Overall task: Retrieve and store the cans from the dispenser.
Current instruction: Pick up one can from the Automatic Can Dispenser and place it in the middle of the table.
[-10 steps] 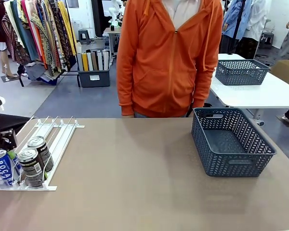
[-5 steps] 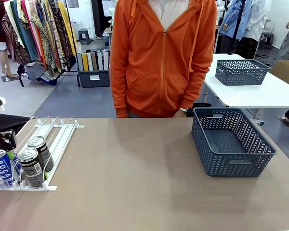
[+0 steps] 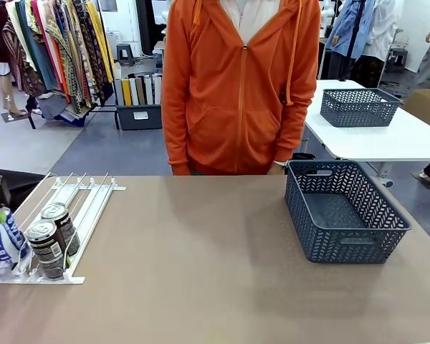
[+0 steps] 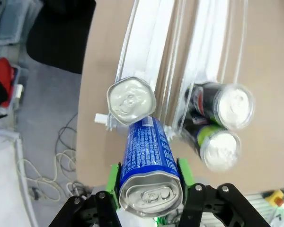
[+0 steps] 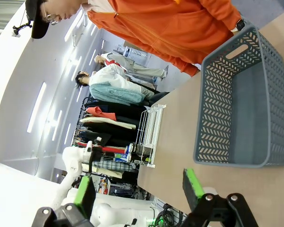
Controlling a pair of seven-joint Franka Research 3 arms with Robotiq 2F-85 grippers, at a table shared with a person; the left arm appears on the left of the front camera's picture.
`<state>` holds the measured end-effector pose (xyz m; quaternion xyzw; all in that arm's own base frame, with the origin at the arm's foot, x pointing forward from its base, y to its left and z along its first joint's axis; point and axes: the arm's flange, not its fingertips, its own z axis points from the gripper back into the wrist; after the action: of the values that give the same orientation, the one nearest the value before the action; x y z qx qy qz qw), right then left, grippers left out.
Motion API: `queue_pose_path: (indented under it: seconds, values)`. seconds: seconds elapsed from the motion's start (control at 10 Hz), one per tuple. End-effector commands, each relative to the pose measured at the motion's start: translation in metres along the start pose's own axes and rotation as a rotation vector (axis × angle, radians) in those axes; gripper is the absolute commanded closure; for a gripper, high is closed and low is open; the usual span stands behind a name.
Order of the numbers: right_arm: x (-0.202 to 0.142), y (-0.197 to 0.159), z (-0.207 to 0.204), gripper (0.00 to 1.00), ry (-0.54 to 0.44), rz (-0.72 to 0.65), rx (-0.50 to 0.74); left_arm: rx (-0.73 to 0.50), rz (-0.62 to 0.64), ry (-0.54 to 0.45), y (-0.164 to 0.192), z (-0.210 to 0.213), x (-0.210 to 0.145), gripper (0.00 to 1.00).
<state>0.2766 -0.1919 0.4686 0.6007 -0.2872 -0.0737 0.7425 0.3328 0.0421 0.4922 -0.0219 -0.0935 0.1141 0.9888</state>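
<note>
Front view: the white dispenser [image 3: 72,208] lies on the left part of the brown surface [image 3: 201,272]. Two dark cans [image 3: 49,249] stand upright at the dispenser's near end, one just behind the other in the same lane. At the dispenser's left edge a blue can [image 3: 0,236] leans tilted, partly cut off by the picture's edge. A dark lattice basket [image 3: 344,215] sits well apart from the dispenser, on the far right of the surface. A person [image 3: 236,86] in an orange hoodie stands at the far side.

Left wrist view: the left gripper [image 4: 149,177] has its fingers [image 4: 183,171] closed on the blue can, one green pad on each side of it near the silver top. The can slants over the dispenser's rails. Just beyond it a silver-topped can [image 4: 131,100] stands in a lane, and the two dark cans stand in the neighbouring lane.

Right wrist view: the right gripper [image 5: 138,187] hangs over the surface with its fingers [image 5: 192,183] spread wide and nothing between them. The basket lies just ahead, and the dispenser is far off behind it.
</note>
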Motion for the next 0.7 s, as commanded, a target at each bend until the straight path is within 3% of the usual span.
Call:
queue_pose_path:
  seconds: [0.0,0.3,0.4,0.5,0.6]
  values:
    - [0.003,0.005,-0.001,0.0,-0.02,-0.004,0.019,-0.068,-0.105,-0.064,0.016,0.051,-0.027,1.0]
    - [0.003,0.005,-0.001,0.0,-0.02,-0.004,0.019,-0.223,-0.301,-0.153,0.042,0.092,-0.072,1.0]
    - [0.003,0.005,-0.001,0.0,-0.02,-0.004,0.019,-0.29,-0.394,-0.125,0.05,0.094,-0.08,1.0]
    - [0.003,0.005,-0.001,0.0,-0.02,-0.004,0.019,-0.13,-0.233,-0.132,0.03,0.092,-0.062,1.0]
    - [0.003,0.005,-0.001,0.0,-0.02,-0.004,0.019,-0.13,-0.233,-0.132,0.03,0.092,-0.062,1.0]
